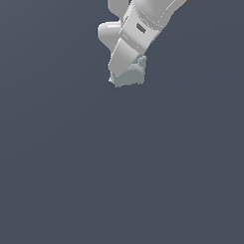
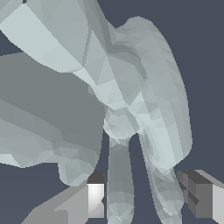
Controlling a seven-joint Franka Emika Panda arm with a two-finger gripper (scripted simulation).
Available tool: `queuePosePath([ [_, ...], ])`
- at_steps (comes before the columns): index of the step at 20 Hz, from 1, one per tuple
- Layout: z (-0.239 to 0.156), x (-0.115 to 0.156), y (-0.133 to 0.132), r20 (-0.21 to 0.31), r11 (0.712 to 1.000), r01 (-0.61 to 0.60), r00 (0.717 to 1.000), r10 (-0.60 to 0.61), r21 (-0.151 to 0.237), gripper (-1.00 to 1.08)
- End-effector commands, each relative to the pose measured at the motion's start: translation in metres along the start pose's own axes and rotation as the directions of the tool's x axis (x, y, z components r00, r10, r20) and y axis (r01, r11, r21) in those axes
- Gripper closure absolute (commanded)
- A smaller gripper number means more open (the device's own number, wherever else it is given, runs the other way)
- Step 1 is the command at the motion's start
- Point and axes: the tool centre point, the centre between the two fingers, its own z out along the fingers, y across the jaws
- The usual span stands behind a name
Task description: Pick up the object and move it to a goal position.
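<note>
The object (image 1: 131, 75) is a small pale blue-grey lumpy block, seen in the upper middle of the exterior view. It sits directly under my white hand (image 1: 131, 44), which covers its top. In the wrist view the object (image 2: 109, 87) fills most of the picture, and two thin lobes of it hang down between my fingers. My gripper (image 2: 142, 199) straddles those lobes. One fingertip (image 2: 96, 200) stands beside one lobe and the other fingertip (image 2: 197, 199) stands wide apart from it, beside the second, so the gripper looks open around the object.
A plain dark grey-blue floor (image 1: 121, 184) lies all around, with nothing else on it. No goal marker shows in either view.
</note>
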Motion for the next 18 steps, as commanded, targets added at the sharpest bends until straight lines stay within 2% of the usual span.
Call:
queuePosePath([
  [1,-0.020,-0.020,-0.008,0.000,1.000,0.001,1.000,-0.001,0.001,1.08],
  [9,-0.066,-0.063,-0.023,0.001,1.000,-0.001,1.000,0.001,0.000,1.08],
  [18,-0.082,-0.077,-0.027,0.002,1.000,-0.001,1.000,0.001,0.000,1.08],
])
